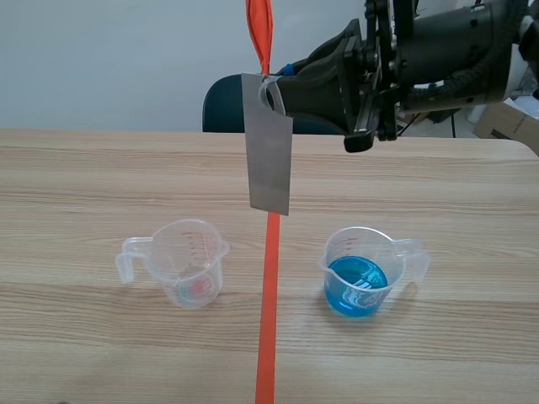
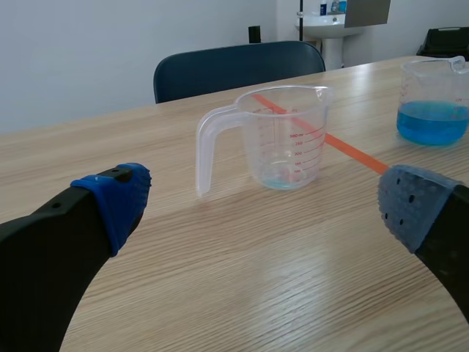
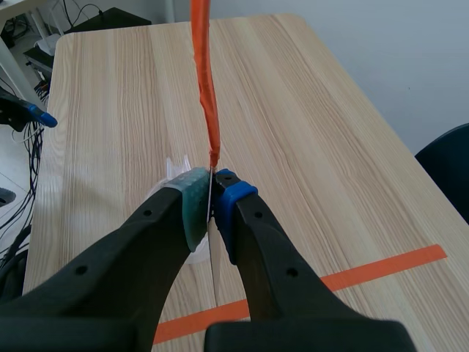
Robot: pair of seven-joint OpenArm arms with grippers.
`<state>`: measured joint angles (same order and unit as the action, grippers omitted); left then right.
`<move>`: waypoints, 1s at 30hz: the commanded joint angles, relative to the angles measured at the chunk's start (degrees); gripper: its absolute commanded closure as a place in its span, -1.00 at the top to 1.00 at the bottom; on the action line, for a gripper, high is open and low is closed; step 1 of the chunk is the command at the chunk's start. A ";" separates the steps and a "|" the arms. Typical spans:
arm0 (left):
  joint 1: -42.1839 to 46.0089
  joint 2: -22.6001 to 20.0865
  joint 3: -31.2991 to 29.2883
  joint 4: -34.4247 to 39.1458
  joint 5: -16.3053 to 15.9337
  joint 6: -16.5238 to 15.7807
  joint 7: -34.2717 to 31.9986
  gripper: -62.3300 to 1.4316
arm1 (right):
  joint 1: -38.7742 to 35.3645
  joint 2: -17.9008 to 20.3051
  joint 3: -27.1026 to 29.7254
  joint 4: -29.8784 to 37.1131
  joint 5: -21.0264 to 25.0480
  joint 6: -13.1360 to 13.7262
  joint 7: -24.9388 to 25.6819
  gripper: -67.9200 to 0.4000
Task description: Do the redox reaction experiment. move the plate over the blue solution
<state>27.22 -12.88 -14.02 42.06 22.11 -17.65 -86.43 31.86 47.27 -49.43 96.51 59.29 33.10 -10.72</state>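
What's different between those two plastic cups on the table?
The nearly empty cup holds only a trace at its bottom; the blue cup is partly filled with blue liquid. The nearly empty cup's handle points left, the blue cup's right. Both are clear, upright measuring cups.

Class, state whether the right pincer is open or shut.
Shut: the right pincer presses its pads against the thin grey rectangular metal plate, which hangs from it.

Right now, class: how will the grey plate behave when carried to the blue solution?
The plate hangs flat though pinched only near its top, so it is probably stiff. Edge-on in the right gripper it looks thin, likely light; it may swing.
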 commanded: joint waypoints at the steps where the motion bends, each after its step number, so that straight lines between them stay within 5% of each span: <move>1: 1.77 -1.64 -0.13 2.84 -0.44 -0.04 -2.60 0.71 | 1.60 1.27 0.22 0.96 1.66 0.13 1.31 -0.97; 4: 5.01 -3.89 -0.13 7.32 -0.44 -0.02 -2.60 0.23 | 1.49 3.21 0.22 0.96 3.02 3.13 2.14 -0.97; 15: 12.15 -16.35 -0.13 19.19 -0.46 -0.07 -2.60 -0.50 | 1.46 10.58 0.22 1.60 4.44 5.68 7.08 -0.97; 22: 12.31 -25.92 -0.13 21.77 -0.74 -0.33 -2.60 -0.62 | 1.31 14.40 0.22 2.14 5.42 7.69 8.79 -0.97; 30: 12.28 -35.98 -0.13 24.11 -11.04 -6.25 0.70 -0.74 | -0.79 19.34 0.15 2.16 5.86 9.62 13.42 -0.97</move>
<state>39.51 -48.73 -14.02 65.21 12.08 -23.42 -85.03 30.85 65.58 -49.52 97.80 64.12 42.44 1.30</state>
